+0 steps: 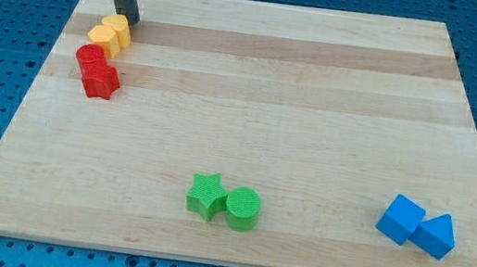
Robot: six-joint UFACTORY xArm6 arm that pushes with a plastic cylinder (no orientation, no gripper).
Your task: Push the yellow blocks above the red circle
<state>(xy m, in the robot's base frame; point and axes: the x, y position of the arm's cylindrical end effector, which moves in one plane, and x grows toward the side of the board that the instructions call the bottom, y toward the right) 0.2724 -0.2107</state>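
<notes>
Your rod carries no jaws at all, so there is nothing to open, close or grip with; its tip (pixel 131 18) sits at the view's top left, touching or just beside the upper right edge of the yellow blocks (pixel 109 35). Those two yellow pieces, whose shapes you cannot quite make out, are pressed together and lie directly above the red circle (pixel 90 56), which in turn touches the red star (pixel 101 81) below it. Judged from this layout, the goal looks close to met, so the main risk is overdoing it. If you push down and to the view's left from here, the yellow pair will likely shove the red circle along, and the whole chain could slide toward the wooden board's (pixel 255 80) left edge, which is near. An off-centre push could also split the yellow pair. The green star (pixel 205 194), green cylinder (pixel 243 209) and the two blue blocks (pixel 415 225) are well apart and safe.
</notes>
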